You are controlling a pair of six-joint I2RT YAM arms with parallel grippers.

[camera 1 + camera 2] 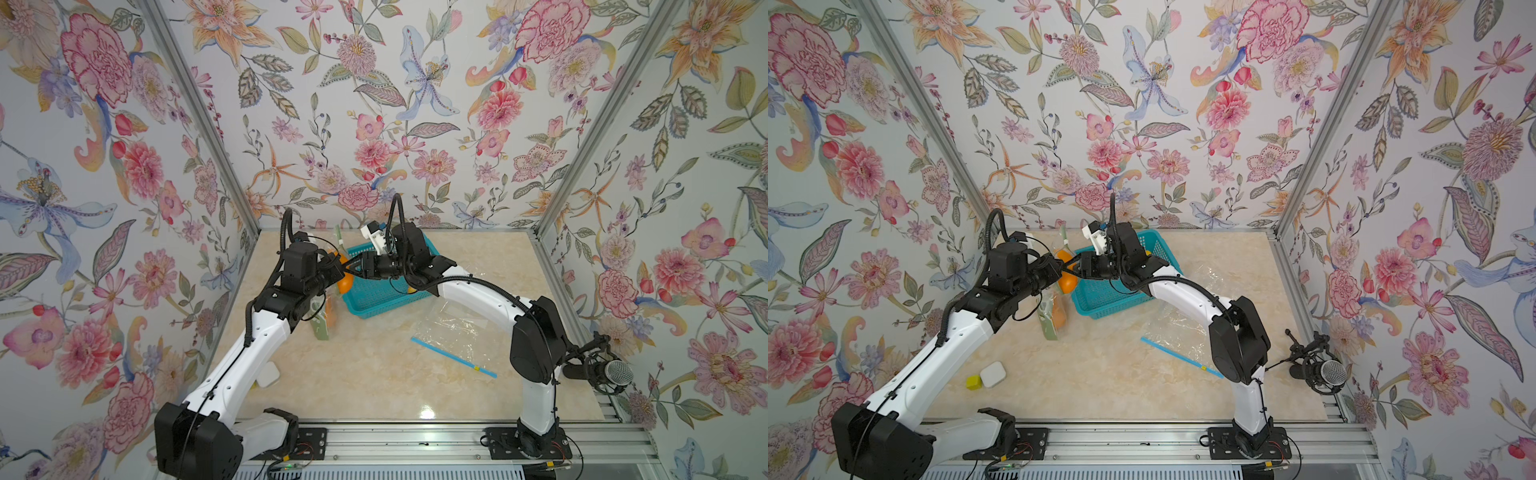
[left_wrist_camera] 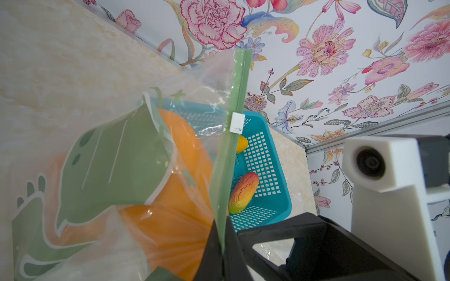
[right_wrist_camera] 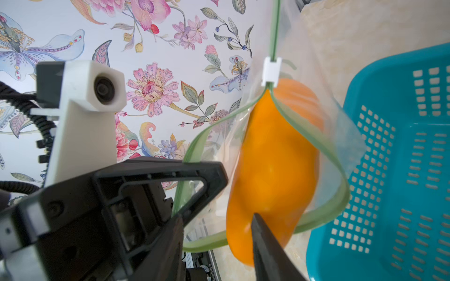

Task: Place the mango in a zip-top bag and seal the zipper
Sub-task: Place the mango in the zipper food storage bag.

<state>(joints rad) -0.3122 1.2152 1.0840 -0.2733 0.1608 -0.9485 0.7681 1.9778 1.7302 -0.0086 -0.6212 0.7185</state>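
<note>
Both top views show open counter in front, a spare clear bag to the right and the teal basket farther back. Beside the basket's left edge, the left pincer clamps the green zipper strip of the printed bag. The mango sits half through the bag's mouth. The right pincer has one finger at the mango's near end; I cannot tell whether it grips.

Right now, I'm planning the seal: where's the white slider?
Right wrist view: white slider sits on the green zipper track, just beyond the orange mango.
</note>
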